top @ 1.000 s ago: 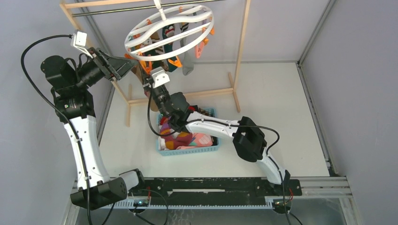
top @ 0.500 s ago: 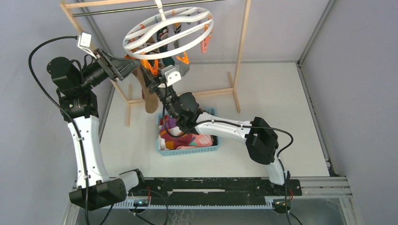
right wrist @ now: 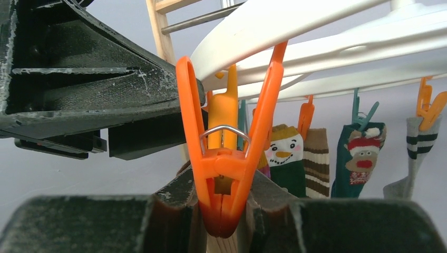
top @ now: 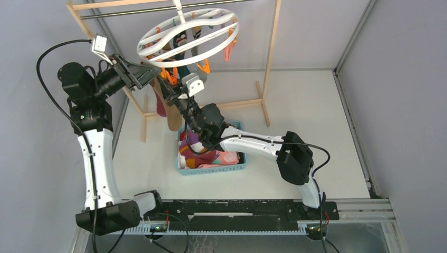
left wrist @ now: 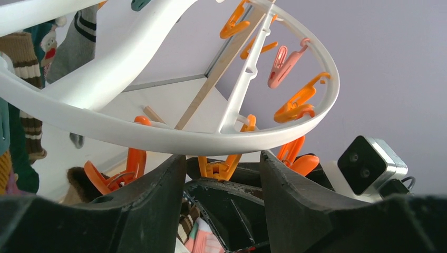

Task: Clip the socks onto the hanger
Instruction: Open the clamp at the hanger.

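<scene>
1. jaws of the left gripper (left wrist: 221, 164) gape under the hanger (left wrist: 158, 138) rim; right gripper (right wrist: 221, 221) pinches an orange clip (right wrist: 224, 158).
2. letting go before the clip bites could drop the sock.

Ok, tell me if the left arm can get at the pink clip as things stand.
Probably not directly: the pink clip hangs at the far rim of the hanger, while the left gripper sits under the near rim.
</scene>
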`<action>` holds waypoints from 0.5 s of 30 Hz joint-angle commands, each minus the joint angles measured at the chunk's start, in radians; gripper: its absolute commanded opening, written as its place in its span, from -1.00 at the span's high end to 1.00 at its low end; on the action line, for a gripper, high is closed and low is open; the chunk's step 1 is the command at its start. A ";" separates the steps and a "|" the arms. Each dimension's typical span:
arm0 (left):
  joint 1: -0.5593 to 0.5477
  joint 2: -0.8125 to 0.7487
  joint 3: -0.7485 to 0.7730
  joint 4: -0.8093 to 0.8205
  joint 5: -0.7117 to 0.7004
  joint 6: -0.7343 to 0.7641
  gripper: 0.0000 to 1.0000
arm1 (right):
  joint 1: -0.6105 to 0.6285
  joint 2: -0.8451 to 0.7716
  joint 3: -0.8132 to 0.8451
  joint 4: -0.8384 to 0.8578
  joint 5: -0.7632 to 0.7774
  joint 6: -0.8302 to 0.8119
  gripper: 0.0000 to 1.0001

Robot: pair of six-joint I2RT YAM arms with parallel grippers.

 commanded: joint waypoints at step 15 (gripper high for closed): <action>-0.040 -0.012 -0.026 0.046 0.011 0.004 -0.12 | -0.004 -0.044 0.029 -0.061 -0.086 0.039 0.95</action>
